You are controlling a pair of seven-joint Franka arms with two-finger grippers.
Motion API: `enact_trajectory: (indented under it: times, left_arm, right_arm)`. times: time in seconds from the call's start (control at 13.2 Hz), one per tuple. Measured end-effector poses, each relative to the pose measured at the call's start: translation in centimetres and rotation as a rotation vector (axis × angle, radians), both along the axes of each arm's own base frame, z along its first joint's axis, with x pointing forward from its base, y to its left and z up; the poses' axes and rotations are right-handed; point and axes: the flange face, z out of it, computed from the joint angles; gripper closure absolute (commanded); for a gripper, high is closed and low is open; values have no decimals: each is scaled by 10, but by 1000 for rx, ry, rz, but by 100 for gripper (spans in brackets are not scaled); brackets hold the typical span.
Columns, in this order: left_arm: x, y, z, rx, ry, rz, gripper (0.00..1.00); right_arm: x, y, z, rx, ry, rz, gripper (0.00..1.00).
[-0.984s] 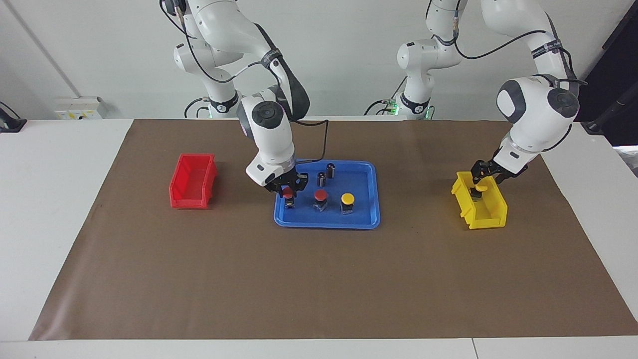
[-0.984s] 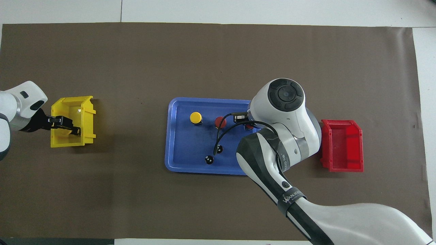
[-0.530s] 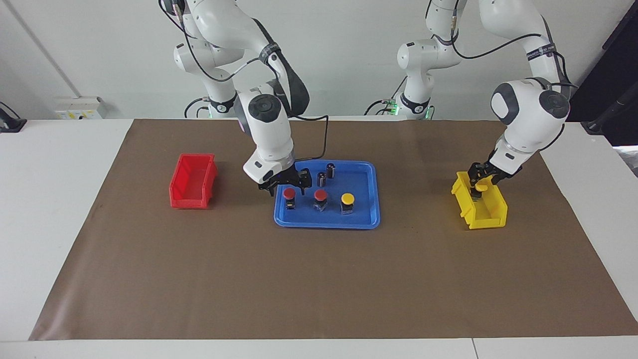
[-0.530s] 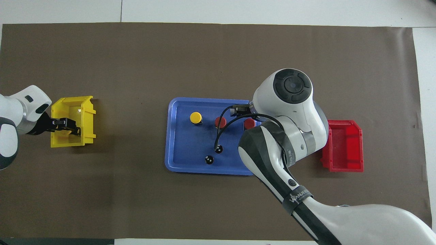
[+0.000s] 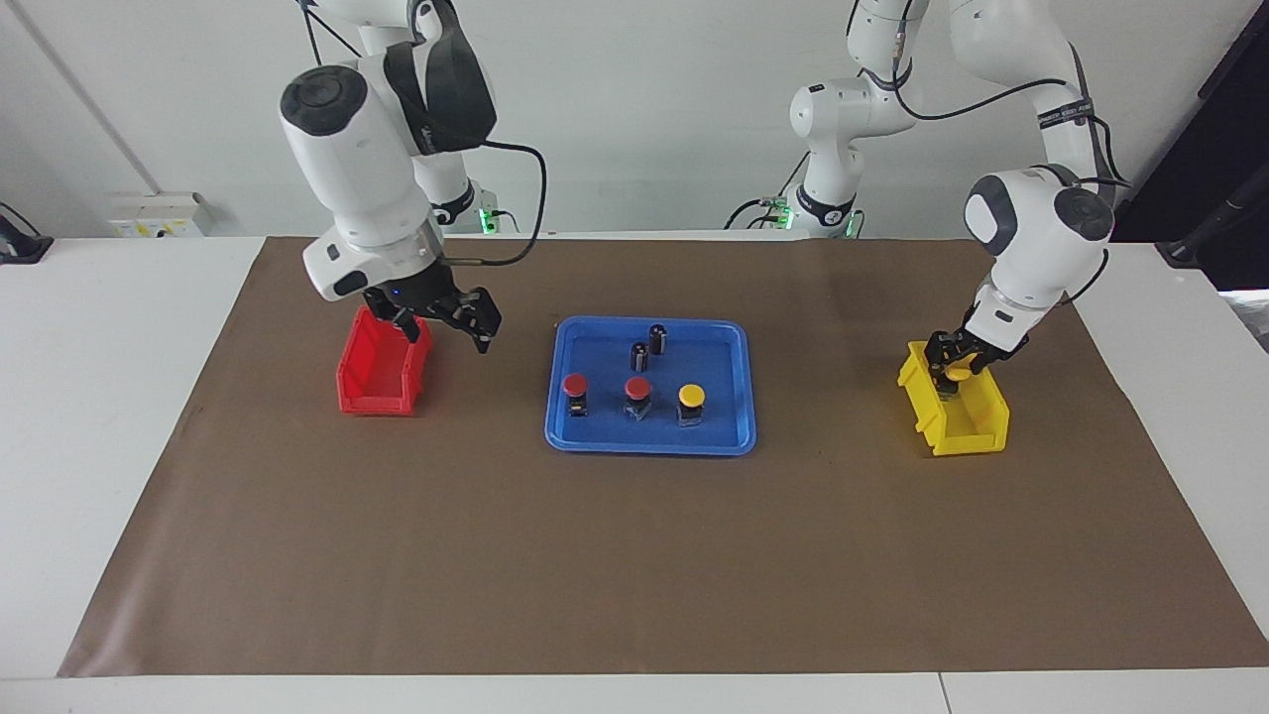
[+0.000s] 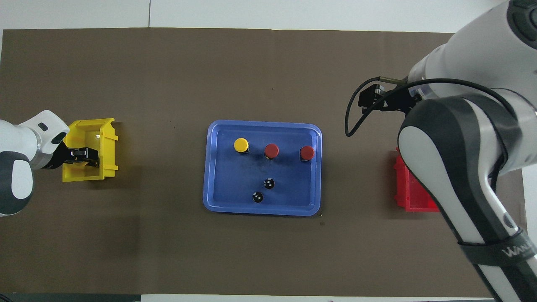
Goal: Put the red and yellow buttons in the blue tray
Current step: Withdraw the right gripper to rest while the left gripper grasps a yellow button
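The left gripper [image 5: 954,363] is closing on the last yellow button [image 5: 956,374] inside the yellow bin [image 5: 967,426] for transfer. The right gripper [image 5: 443,322], jaws wide and empty, is hovering beside the red bin [image 5: 382,382], clearing the blue tray [image 5: 649,441], which is holding three buttons.

A white table [image 5: 69,416] carries a brown mat [image 5: 634,555] that covers most of its top. Three containers rest directly on the mat: a blue tray [image 5: 649,441] at the middle, a small red bin [image 5: 382,382] toward the right arm's end, and a small yellow bin [image 5: 967,426] toward the left arm's end, each well apart from the tray.
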Motion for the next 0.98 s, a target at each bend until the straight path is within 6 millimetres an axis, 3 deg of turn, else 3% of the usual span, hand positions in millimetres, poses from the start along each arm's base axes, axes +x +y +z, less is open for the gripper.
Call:
enact_trajectory:
  times: [0.08, 0.15, 0.23, 0.3, 0.45, 0.68, 0.98]
  left_arm:
    - [-1, 0, -3, 0, -2, 0, 56]
    - [0, 0, -3, 0, -6, 1, 80]
    - [0, 1, -3, 0, -7, 1, 93]
    - [0, 1, -3, 0, -8, 1, 98]
    - [1, 1, -1, 1, -12, 1, 98]
    - [16, -1, 24, 0, 7, -3, 99]
    - [44, -18, 116, -7, 43, -30, 99]
  right_arm:
    - [-5, -17, 14, -5, 4, -4, 0]
    - [-10, -35, 28, -9, 14, 5, 0]
    - [-16, -55, 44, -10, 24, 18, 0]
    - [-20, -79, 60, -9, 30, 26, 0]
    - [-26, -117, 80, -11, 42, 39, 0]
    - [-29, -136, 74, -67, 72, 82, 0]
    - [-31, -167, 54, -49, 112, 137, 0]
